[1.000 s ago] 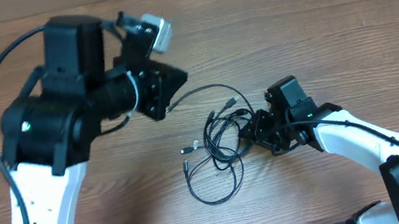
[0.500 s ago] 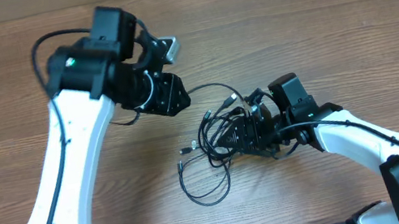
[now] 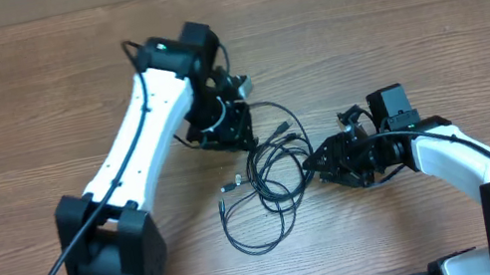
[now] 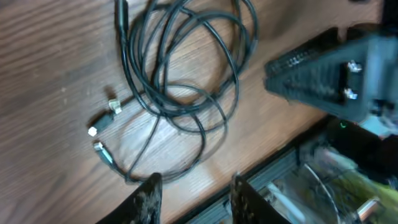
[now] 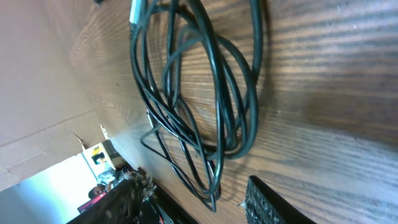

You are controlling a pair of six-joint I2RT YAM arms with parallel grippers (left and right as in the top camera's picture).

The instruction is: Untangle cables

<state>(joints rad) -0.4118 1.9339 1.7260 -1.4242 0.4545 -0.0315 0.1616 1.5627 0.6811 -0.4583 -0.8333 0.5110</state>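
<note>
Task status: early, nothing separated yet. The cables (image 3: 269,169) lie in one knot on the wooden table (image 3: 39,113), near mid-table between the two arms. Several black strands are coiled over one another in overlapping rings. One slack loop trails toward the near edge, and one strand arcs off the far side toward the left arm. Three small plug ends (image 4: 112,106) lie free just beside the coil on its left side, apart from each other. No cord can be seen lying on its own, clear of the rest. The left gripper (image 4: 196,185) hangs over the far side of the knot. Its fingers stand moderately apart with bare wood between them, and it carries nothing. The right gripper (image 5: 198,184) sits low at the right edge of the coil, fingers apart. The tip of one loop reaches into the gap but is not pinched by either pad, so I judge nothing is held. All the real work is left: pick one strand or plug, draw it out of the rings, lay it aside, and repeat for each cord. Markings: none legible on cables, plugs or arms. The clutter at the edge of the right wrist view is too blurred to read.
</note>
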